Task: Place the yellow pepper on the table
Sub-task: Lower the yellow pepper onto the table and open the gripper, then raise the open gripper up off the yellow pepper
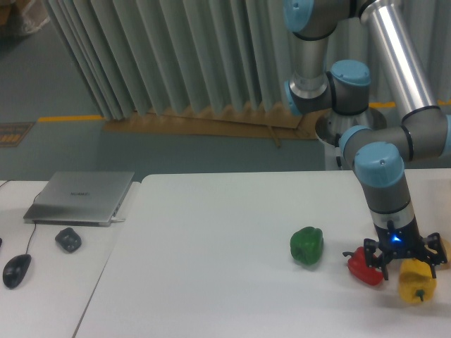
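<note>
- We see the tool (404,255) hanging straight down over the right end of the white bench (211,246), a blue light glowing on its wrist.
- Its dark fingers look spread, one reaching out to each side, and they hold nothing.
- The yellow pepper (416,281) lies just below and slightly right of the tool, down on the bench near the front right edge, its small dark stem facing us; we cannot tell whether a fingertip touches its top.
- A red pepper (363,266) lies just left of the yellow one, close beside it, under the tool's left-hand finger as we look.
- A green pepper (306,245) sits apart, further left on the same bench.
- On the smaller desk (42,282) at the left we see a closed laptop (79,197), a dark small object (68,239) and a mouse (16,270) with its cable.
</note>
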